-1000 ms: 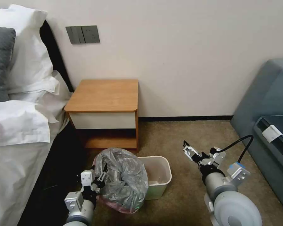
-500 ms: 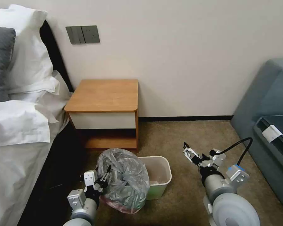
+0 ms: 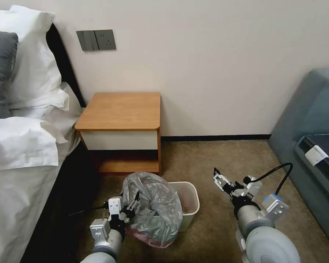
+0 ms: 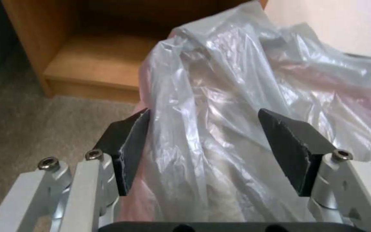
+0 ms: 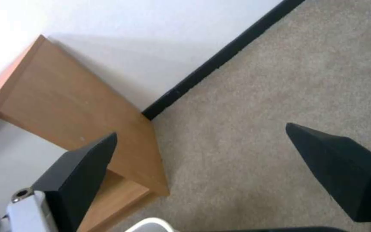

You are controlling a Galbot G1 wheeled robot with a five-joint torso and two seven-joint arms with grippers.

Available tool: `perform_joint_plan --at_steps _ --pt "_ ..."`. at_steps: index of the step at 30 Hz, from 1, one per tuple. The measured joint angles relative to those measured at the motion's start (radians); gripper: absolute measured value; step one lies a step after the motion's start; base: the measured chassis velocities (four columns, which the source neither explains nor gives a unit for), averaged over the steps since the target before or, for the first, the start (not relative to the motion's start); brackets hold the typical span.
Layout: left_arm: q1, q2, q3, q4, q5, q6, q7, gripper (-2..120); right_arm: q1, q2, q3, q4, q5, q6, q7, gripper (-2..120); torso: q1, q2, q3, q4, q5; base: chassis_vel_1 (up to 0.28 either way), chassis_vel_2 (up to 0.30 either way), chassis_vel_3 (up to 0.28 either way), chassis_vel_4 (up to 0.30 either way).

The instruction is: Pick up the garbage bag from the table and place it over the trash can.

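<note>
Beside the trash can [image 3: 188, 204]: left gripper [image 3: 131, 207], fingers spread wide around the garbage bag [image 3: 153, 212]; right gripper [image 3: 219, 178] parked over carpet [image 3: 208, 160], fingers apart.

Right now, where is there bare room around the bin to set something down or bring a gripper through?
Free: the table top, and the carpet between the trash can, the wall and the open right gripper. Crowded: the can's bed side, where the garbage bag bulges over the rim with the left gripper open around its folds.
</note>
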State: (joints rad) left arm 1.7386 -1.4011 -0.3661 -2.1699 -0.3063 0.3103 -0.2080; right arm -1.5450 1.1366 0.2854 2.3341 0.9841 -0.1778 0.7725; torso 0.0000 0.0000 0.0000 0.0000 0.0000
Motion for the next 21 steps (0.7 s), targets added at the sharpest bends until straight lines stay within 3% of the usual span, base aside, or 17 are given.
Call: perform_joint_plan --at_steps 8,14,21 --pt "-0.034 0.020 0.009 0.027 -0.004 0.037 -0.016 69 -0.009 0.012 -0.006 -0.010 -0.013 0.007 -0.005 100 0.000 0.000 0.000 0.0001 0.0000 0.000 0.000 0.000 0.000" --pt "-0.088 0.082 0.035 -0.003 -0.136 0.184 -0.127 75 -0.019 0.013 -0.015 -0.019 -0.019 0.012 -0.005 100 0.000 0.000 0.000 -0.0001 0.0000 0.000 0.000 0.000 0.000" --pt "-0.150 0.140 0.051 -0.015 -0.277 0.274 -0.203 75 -0.029 0.015 -0.024 -0.036 -0.024 0.017 -0.002 100 0.000 0.000 0.000 0.0000 -0.0001 0.000 0.000 0.000 0.000"
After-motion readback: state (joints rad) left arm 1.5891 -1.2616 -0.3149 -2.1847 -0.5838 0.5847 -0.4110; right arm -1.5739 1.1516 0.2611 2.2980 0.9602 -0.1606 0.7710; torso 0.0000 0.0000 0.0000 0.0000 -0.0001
